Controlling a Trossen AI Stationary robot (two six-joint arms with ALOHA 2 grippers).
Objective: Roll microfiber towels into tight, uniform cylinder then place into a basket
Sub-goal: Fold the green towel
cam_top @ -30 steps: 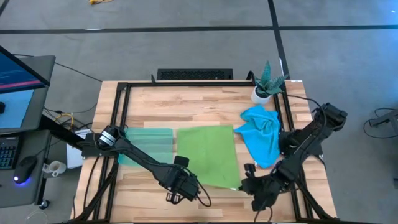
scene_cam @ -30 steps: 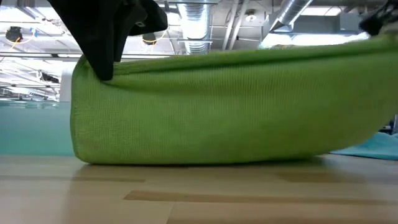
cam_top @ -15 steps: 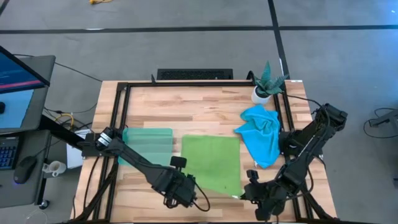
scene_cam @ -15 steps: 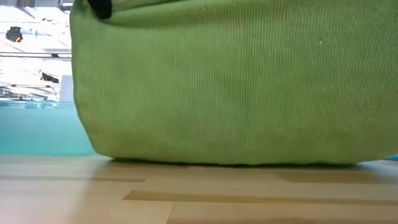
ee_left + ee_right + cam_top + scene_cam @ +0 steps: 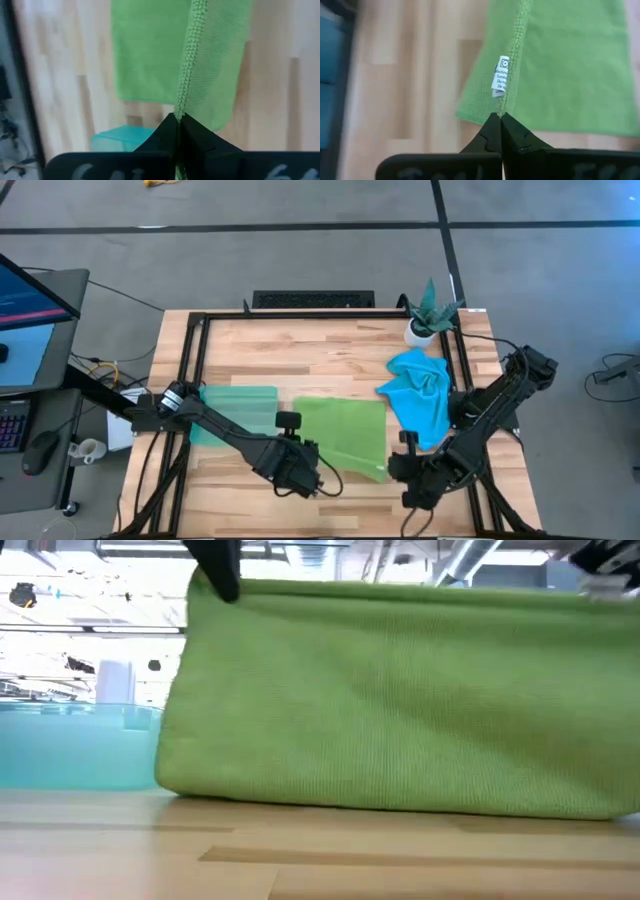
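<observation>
The lime green towel (image 5: 342, 435) lies in the middle of the table with its near edge lifted. In the low view it hangs like a curtain (image 5: 400, 700), its lower part resting on the wood. My left gripper (image 5: 303, 472) is shut on its near left corner. My right gripper (image 5: 393, 471) is shut on its near right corner. The sky blue towel (image 5: 420, 395) lies crumpled at the right. The teal basket (image 5: 236, 414) stands left of the green towel. My left gripper pinches the green towel's hemmed edge (image 5: 184, 102) at the near left corner between its two fingertips, slanting down from above. That corner is lifted, and the cloth hangs below it down to the table. My right gripper pinches the hemmed edge (image 5: 508, 106) at the near right corner, just beside the white care label (image 5: 501, 75), between its fingertips, slanting down from above. The corner is lifted. The top edge between the two grippers (image 5: 400, 588) runs nearly straight.
A potted plant (image 5: 430, 315) stands at the far right corner, beyond the blue towel. A black frame (image 5: 190, 380) runs around the tabletop. Bare wood shows along the far side (image 5: 300, 350) and the near edge.
Both grippers have risen with the green towel's near edge. They first drew the towel a little toward the table's near edge, then came back toward the far edge. The near part now stands up off the table, while the far part stays lying flat.
</observation>
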